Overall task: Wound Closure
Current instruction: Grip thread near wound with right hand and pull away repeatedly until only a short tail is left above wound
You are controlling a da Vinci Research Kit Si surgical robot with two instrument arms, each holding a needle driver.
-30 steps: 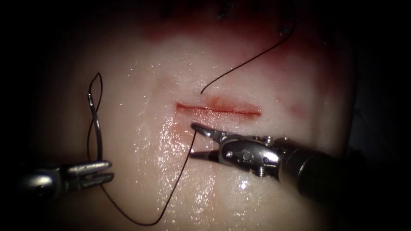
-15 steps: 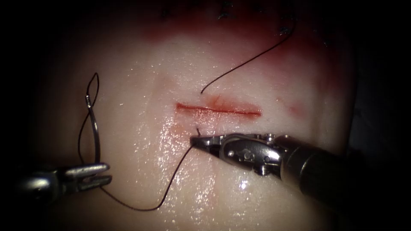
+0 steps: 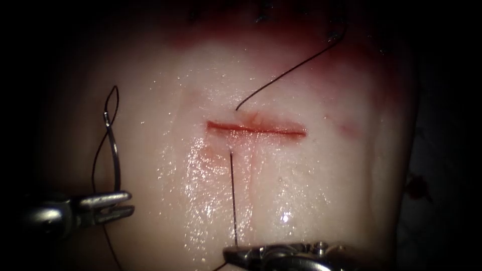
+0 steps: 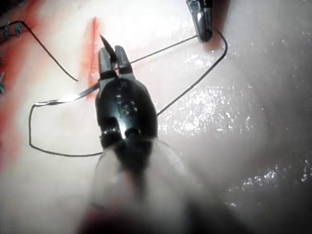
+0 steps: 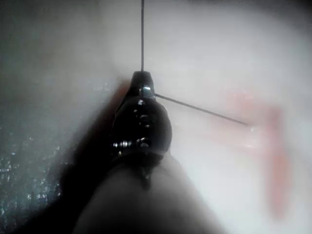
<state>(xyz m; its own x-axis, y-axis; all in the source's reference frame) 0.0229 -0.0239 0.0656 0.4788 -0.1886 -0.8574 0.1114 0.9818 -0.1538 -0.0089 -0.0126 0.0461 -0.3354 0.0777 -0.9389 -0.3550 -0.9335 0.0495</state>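
Note:
The cut [image 3: 256, 129] runs across the tissue [image 3: 321, 190]. My left tool [image 3: 129, 202] at the lower left is shut on the curved needle [image 3: 115, 160], which stands free of the tissue with its thread end uppermost. In the left wrist view the jaws [image 4: 114, 51] grip the needle [image 4: 73, 96] near its pointed end. At the near edge my right tool [image 3: 227, 251] is shut on the thread [image 3: 232, 200], stretched straight from its exit point just below the cut's left part. The right wrist view shows those jaws [image 5: 141, 75] pinching the thread [image 5: 142, 34].
A free thread tail [image 3: 291, 68] rises from just above the cut toward the far right. Red fluid [image 3: 281, 50] stains the far part of the tissue, where dark older stitches [image 3: 263, 17] sit. Slack thread loops around the needle at the left.
The right tool's jaws closed on the thread beside the cut, then pulled it toward the near edge, drawing the stretch from its exit point straight and taut. The left tool stayed put with the needle.

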